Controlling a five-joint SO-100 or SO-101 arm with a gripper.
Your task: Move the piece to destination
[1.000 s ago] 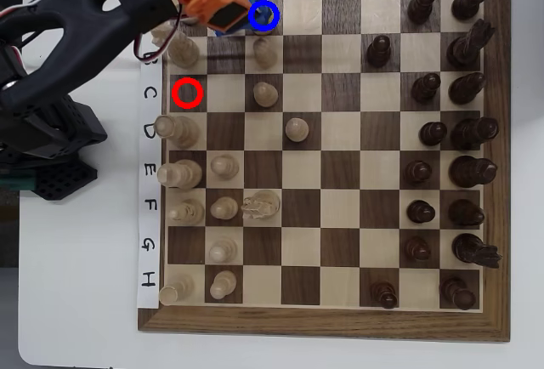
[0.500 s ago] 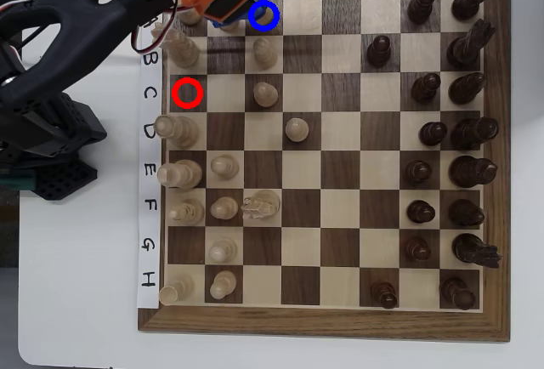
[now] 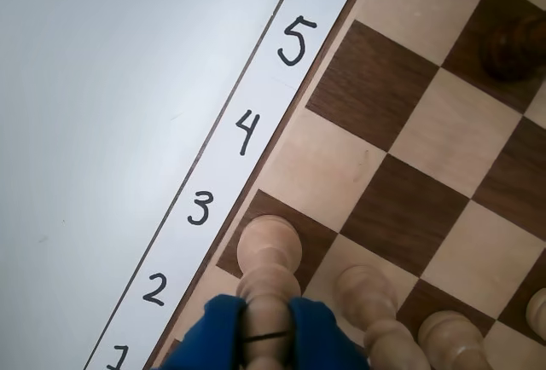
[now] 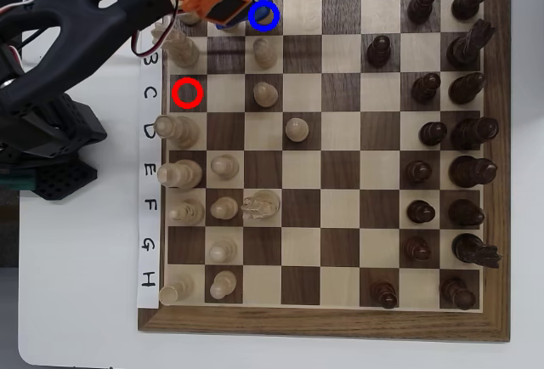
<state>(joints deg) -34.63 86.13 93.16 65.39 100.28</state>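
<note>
In the wrist view the piece (image 3: 269,251), light beige with a small rounded head, stands upright over the dark edge square (image 3: 320,232) beside the label 3. My gripper (image 3: 266,336) is shut on its head, one blue fingertip (image 3: 213,336) on each side. In the overhead view the gripper (image 4: 244,10) sits at the board's top edge, against the destination square (image 4: 276,29) marked with a blue ring. There the arm hides most of the piece.
Light pawns (image 3: 367,289) (image 3: 448,332) stand close to the right of the held piece. A red ring marks a square (image 4: 188,93) in row C. Several dark pieces (image 4: 463,88) fill the board's right columns. The black arm (image 4: 59,54) covers the upper left corner.
The gripper with the piece shifted slightly up and left at the blue ring, then barely moved. The other pieces stayed put.
</note>
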